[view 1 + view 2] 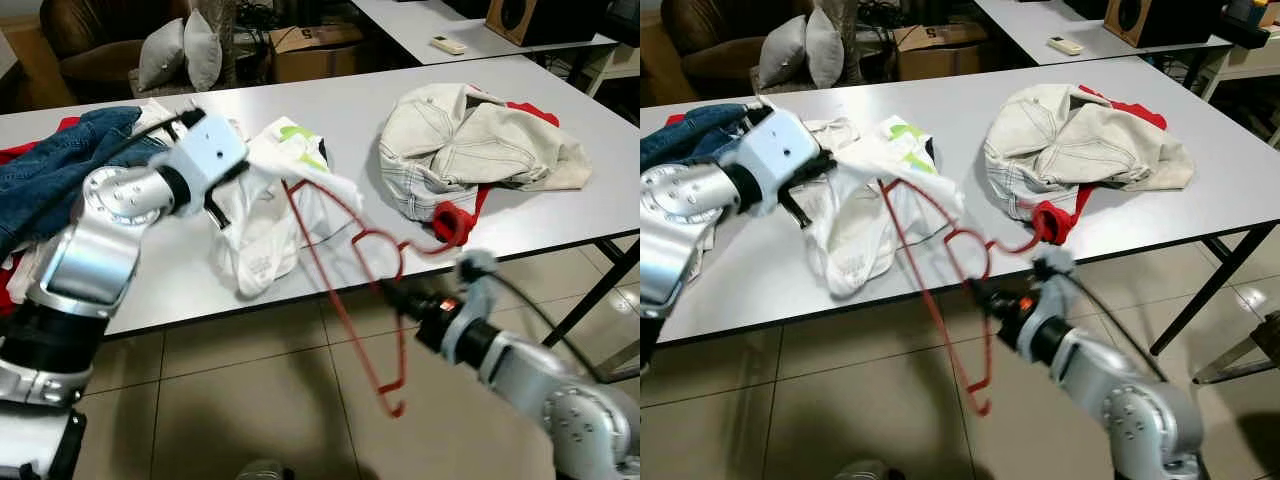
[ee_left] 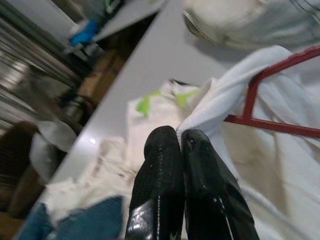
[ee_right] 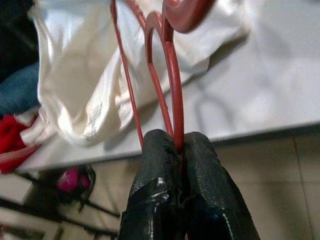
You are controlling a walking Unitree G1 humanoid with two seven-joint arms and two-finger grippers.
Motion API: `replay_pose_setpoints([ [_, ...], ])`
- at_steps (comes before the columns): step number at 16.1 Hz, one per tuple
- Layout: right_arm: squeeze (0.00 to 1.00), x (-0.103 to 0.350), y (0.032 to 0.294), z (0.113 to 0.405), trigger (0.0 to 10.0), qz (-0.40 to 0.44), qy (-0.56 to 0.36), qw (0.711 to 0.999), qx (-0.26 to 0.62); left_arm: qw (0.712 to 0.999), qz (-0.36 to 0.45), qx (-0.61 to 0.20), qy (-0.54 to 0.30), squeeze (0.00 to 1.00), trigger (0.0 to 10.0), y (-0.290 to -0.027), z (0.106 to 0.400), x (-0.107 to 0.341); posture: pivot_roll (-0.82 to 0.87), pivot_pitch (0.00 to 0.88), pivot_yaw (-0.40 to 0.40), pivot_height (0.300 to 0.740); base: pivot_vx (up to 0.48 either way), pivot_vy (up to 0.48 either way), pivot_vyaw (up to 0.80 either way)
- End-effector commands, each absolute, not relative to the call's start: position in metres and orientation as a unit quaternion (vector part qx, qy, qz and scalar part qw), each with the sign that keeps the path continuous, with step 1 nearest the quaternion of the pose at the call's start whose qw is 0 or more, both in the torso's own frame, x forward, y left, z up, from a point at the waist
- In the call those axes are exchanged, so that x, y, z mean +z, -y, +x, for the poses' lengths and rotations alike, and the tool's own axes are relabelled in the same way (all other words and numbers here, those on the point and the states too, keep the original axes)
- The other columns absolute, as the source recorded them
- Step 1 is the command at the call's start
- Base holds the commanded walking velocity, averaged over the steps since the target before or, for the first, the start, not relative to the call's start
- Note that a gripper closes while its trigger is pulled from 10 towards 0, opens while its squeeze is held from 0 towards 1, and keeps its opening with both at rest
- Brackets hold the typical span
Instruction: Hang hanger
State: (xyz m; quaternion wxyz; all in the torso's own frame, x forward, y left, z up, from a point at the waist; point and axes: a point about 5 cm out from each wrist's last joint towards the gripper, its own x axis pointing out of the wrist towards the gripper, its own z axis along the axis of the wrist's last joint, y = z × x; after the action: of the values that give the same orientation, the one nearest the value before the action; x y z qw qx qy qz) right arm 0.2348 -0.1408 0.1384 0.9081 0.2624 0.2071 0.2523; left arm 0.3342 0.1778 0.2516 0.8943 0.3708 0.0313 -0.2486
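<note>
At frame centre, a red hanger point(image 1: 345, 290) is being gripped by the right gripper point(image 3: 178, 145), fingers clamped on its wire below the table point(image 1: 350, 110) edge. A white shirt point(image 1: 265, 215), partly draped over it, is being pinched by the left gripper point(image 2: 181, 142).

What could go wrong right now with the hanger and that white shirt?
The right claw pinches only a thin bar of the red hanger, which hangs past the table edge; it may twist or slip to the floor. The left claw holds just a fold of the white shirt, so the cloth could pull free. The shirt is only partly on the hanger and might slide off if lifted.
</note>
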Motion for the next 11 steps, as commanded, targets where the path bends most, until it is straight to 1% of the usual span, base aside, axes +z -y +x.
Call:
replay_pose_setpoints([
  [1, 0.0, 0.155, 0.145, 0.237, 10.0, 0.285, -0.173, 0.91, 0.245, 0.903, 0.381, -0.199, 0.003, 0.0, 0.0, -0.191, 0.338, 0.277, 0.02, 0.0, 0.048, 0.74, 0.0, 0.0, 0.0],
  [3, 0.0, 0.133, 0.142, 0.228, 10.0, 0.217, -0.242, 0.912, 0.249, 0.902, 0.383, -0.201, -0.004, 0.0, 0.0, -0.19, 0.34, 0.272, 0.02, 0.0, 0.049, 0.74, 0.0, 0.0, 0.0],
  [4, 0.0, 0.119, 0.139, 0.22, 10.0, 0.188, -0.281, 0.906, 0.255, 0.898, 0.385, -0.211, -0.01, 0.0, 0.0, -0.187, 0.34, 0.265, 0.02, 0.0, 0.049, 0.74, 0.0, 0.0, 0.0],
  [5, 0.0, 0.113, 0.14, 0.217, 10.0, 0.125, -0.303, 0.908, 0.262, 0.903, 0.373, -0.213, 0.0, 0.0, 0.0, -0.184, 0.34, 0.268, 0.02, 0.0, 0.05, 0.74, 0.0, 0.0, 0.0],
  [6, 0.0, 0.117, 0.14, 0.218, 10.0, 0.096, -0.299, 0.911, 0.267, 0.909, 0.363, -0.202, 0.023, 0.0, 0.0, -0.184, 0.343, 0.28, 0.02, 0.0, 0.051, 0.74, 0.0, 0.0, 0.0],
  [8, 0.0, 0.135, 0.145, 0.227, 10.0, 0.072, -0.268, 0.924, 0.263, 0.923, 0.327, -0.187, 0.085, 0.0, 0.0, -0.183, 0.345, 0.309, 0.02, 0.0, 0.054, 0.74, 0.0, 0.0, 0.0],
  [9, 0.0, 0.142, 0.147, 0.23, 10.0, 0.06, -0.25, 0.93, 0.264, 0.924, 0.326, -0.174, 0.102, 0.0, 0.0, -0.184, 0.346, 0.317, 0.02, 0.0, 0.056, 0.74, 0.0, 0.0, 0.0],
  [10, 0.0, 0.158, 0.148, 0.236, 10.0, 0.048, -0.2, 0.942, 0.265, 0.923, 0.332, -0.144, 0.129, 0.0, 0.0, -0.188, 0.346, 0.329, 0.02, 0.0, 0.057, 0.74, 0.0, 0.0, 0.0],
  [11, 0.0, 0.169, 0.149, 0.241, 10.0, 0.064, -0.17, 0.948, 0.26, 0.923, 0.335, -0.123, 0.143, 0.0, 0.0, -0.192, 0.346, 0.335, 0.02, 0.0, 0.057, 0.74, 0.0, 0.0, 0.0],
])
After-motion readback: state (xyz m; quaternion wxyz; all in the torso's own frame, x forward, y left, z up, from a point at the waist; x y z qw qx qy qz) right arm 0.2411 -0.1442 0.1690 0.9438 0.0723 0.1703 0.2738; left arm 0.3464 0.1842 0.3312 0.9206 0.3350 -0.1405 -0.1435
